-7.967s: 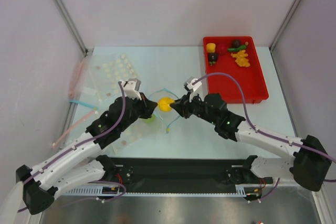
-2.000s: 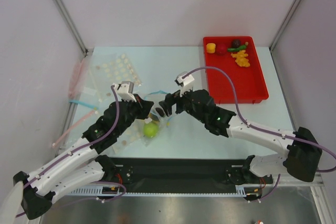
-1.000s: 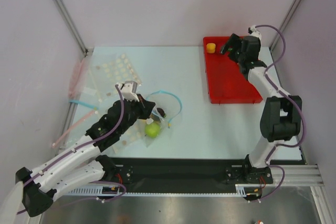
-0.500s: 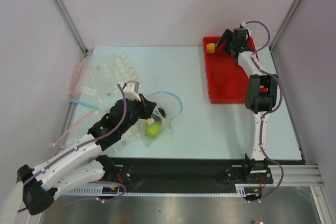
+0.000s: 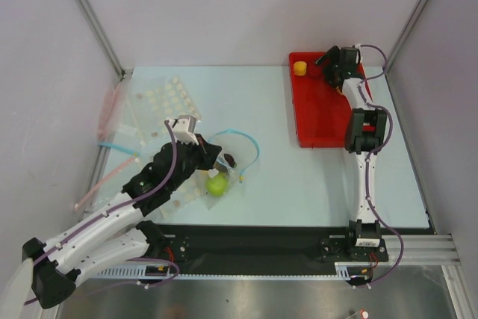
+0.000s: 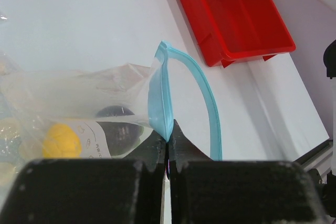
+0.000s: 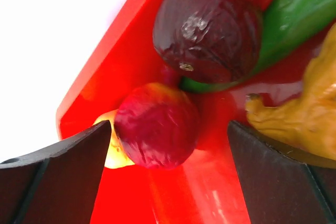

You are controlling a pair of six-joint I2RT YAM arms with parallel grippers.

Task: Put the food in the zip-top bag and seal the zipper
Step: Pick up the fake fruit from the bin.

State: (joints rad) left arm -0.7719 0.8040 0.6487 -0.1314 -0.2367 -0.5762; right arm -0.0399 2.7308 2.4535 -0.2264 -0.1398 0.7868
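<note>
1. While the left gripper (image 6: 168,139) pinches the zip-top bag (image 6: 94,93) at its zipper (image 6: 207,98), the right gripper (image 7: 168,153) straddles, wide open and empty, a red food piece (image 7: 155,124) in the tray (image 7: 115,72).
2. Next it likely needs to close on that piece and carry it into the bag.

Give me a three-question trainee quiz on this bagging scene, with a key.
1. True or false: the left end effector is shut on the zipper.
2. Which piece sits between the fingers of the open right end effector? A. red ball B. banana C. carrot
3. Name the container beneath the right end effector.
Key: 1 true; 2 A; 3 the red tray.
</note>
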